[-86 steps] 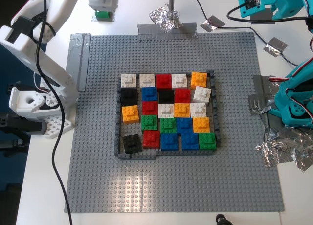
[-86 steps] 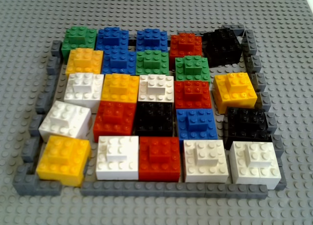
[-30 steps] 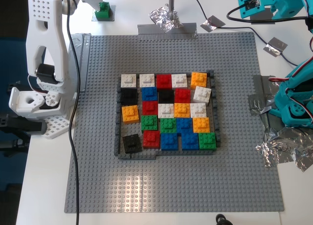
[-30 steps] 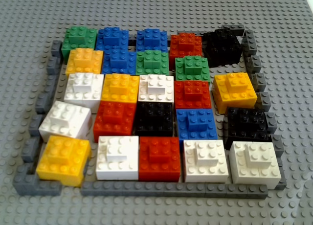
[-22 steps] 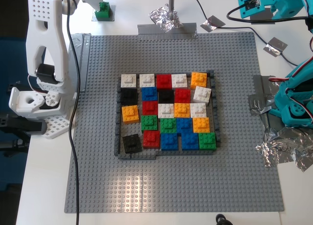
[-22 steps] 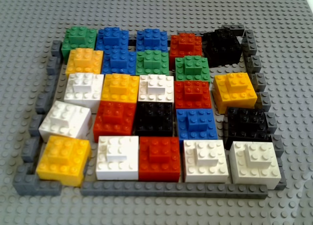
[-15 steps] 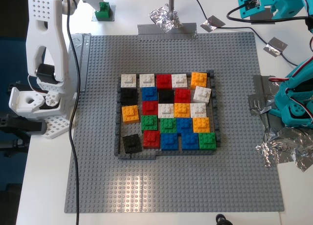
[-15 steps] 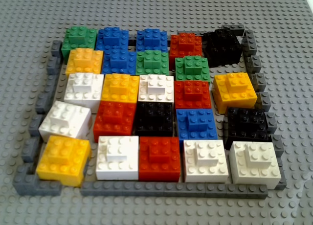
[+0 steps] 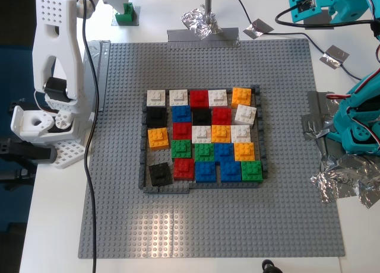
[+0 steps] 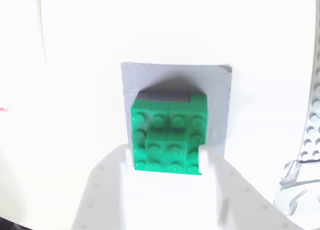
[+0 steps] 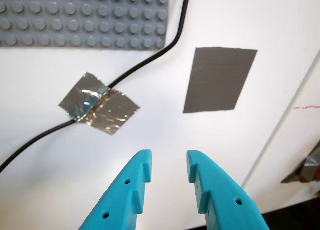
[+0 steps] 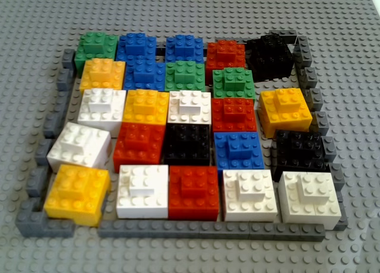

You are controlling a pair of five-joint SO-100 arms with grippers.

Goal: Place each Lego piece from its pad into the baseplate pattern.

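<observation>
The baseplate pattern (image 9: 202, 136) is taken as the landmark: a grey studded plate carrying a dark-grey frame filled with red, blue, orange, white, black and green squares, seen close up in the other view (image 12: 190, 136).

The Lego piece (image 10: 169, 137), a bright-green studded brick, is seen resting on the pad (image 10: 220, 105), a silver-grey tape rectangle a little larger than the brick. In the exterior view the brick (image 9: 124, 12) is found beyond the plate's far corner, off the studs, on the white table (image 9: 154, 15).

My second gripper (image 10: 167, 162), white, is held just at the near edge of the brick with its jaws spread, one at each side; whether the brick is touched cannot be told, and it is not clamped.

My first gripper (image 11: 169, 165), teal, is held above the white table past the plate's other far corner, jaws parted and holding nothing. A bare grey tape rectangle (image 11: 220, 80) and a black cable (image 11: 150, 57) pinned by a crumpled foil piece (image 11: 97, 104) are seen near it.
</observation>
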